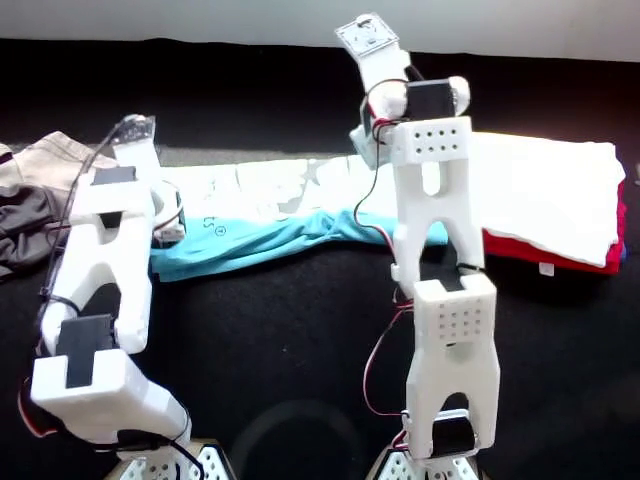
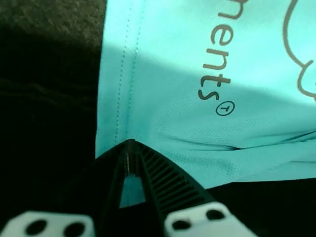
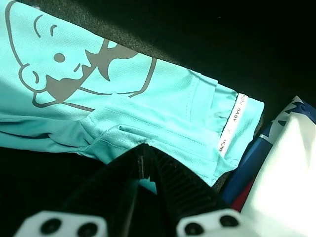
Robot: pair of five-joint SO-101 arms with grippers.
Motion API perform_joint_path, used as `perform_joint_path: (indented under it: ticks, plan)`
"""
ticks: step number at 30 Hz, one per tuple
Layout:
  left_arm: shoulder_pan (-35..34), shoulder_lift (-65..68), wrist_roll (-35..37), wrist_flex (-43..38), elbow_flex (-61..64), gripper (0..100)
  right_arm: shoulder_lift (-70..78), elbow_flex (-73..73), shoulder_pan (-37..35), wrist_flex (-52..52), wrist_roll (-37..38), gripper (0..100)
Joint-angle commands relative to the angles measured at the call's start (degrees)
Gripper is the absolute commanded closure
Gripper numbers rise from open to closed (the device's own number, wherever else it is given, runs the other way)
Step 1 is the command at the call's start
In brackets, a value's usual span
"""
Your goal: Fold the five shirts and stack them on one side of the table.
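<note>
Left arm (image 1: 100, 300): white, rising from its base at the near edge of the bench and leaning away toward the left end of a shirt.
Right arm (image 1: 450, 330): white, standing from its base at the near edge, taller, bent over the right part of the same shirt.
Bench (image 1: 280, 330): covered in black cloth, bare between the arm bases and the shirt.
Left fingers (image 2: 163, 177): black and ribbed, closed together, just above the stitched hem at the shirt's corner; a sliver of fabric shows between them.
Right fingers (image 3: 177, 182): black and ribbed, closed together, empty, well above a bunched fold near the shirt's neck end.
Turquoise shirt (image 1: 250, 245): lies stretched sideways across the middle of the bench between the two arms, with its near edge rumpled. It has grey lettering and a grey cartoon outline on it, and a small white label (image 3: 232, 123) at the neck end.
White shirt (image 1: 550, 190): folded, on top of a stack at the right side of the bench, just beside the turquoise shirt's neck end.
Red shirt (image 1: 545, 255): folded, under the white one, its edge showing along the near side.
Blue shirt (image 3: 247, 163): in the same stack, showing as a thin edge.
Beige shirt (image 1: 50, 160): crumpled, at the far left of the bench.
Dark shirt (image 1: 25, 225): crumpled, touching the beige one on its near side.
</note>
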Motion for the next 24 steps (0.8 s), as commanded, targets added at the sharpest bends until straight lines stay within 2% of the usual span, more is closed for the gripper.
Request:
perform_joint_path:
  ticks: [1,5,9,11,17,20,24]
  plan:
    - [-4.9,-3.7,1.4,5.3,-8.4,87,-17.9,15.4,0.7,0.9,0.2,99.1]
    - [-7.2,2.9,3.9,5.1,-13.9,76,-40.3,43.1,-2.3,0.7,0.2,99.1]
    - [-7.2,15.5,4.5,5.7,-21.8,76,-60.8,68.6,-2.8,0.3,0.2,99.1]
    - [-6.8,21.3,5.8,7.7,-26.3,76,-69.2,79.4,-0.6,-1.4,0.4,99.1]
    - [-3.7,35.4,6.2,14.8,-40.5,76,-86.6,109.1,8.9,-15.9,0.2,99.1]
    - [-3.3,40.4,6.2,17.8,-45.8,76,-90.3,121.7,12.8,-23.4,0.5,99.1]
    - [-3.2,44.7,6.2,22.8,-52.2,76,-92.5,136.7,17.2,-39.0,0.5,99.1]
